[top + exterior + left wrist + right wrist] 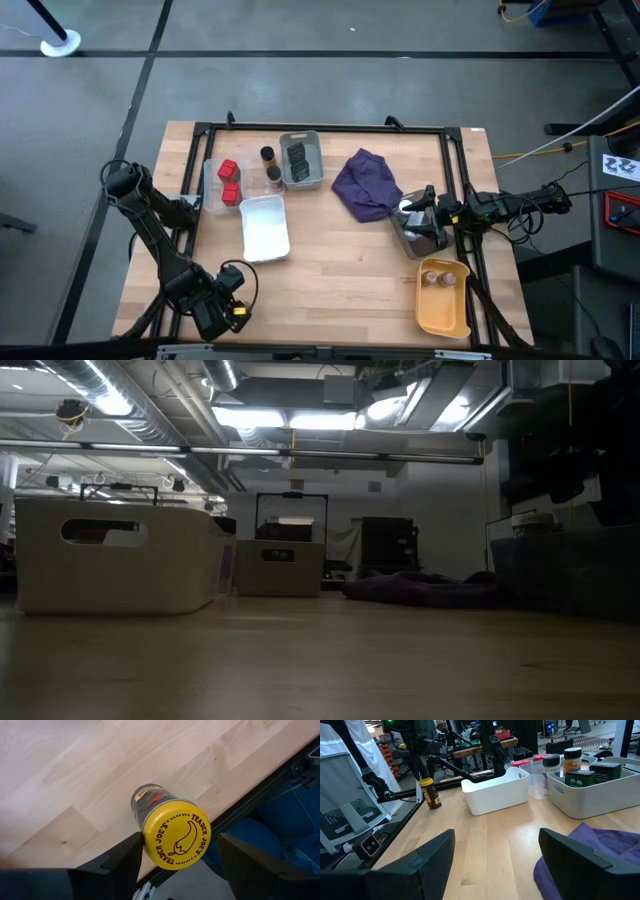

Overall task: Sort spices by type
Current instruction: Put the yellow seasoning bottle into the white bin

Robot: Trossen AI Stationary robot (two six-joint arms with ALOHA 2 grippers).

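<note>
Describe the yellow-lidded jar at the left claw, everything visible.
The spice jar is a small clear jar of dark contents with a barcode label and a yellow lid printed "Trader Joe's" around a chili pepper. It sits between the left claw's dark fingers near the wooden table's edge, lid towards the wrist camera. Finger contact isn't clearly visible.

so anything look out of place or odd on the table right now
Yes: the purple cloth lies crumpled mid-table among the trays. The yellow-capped jar sits between the left gripper jaws at the table's near edge, far from the other spices.
</note>
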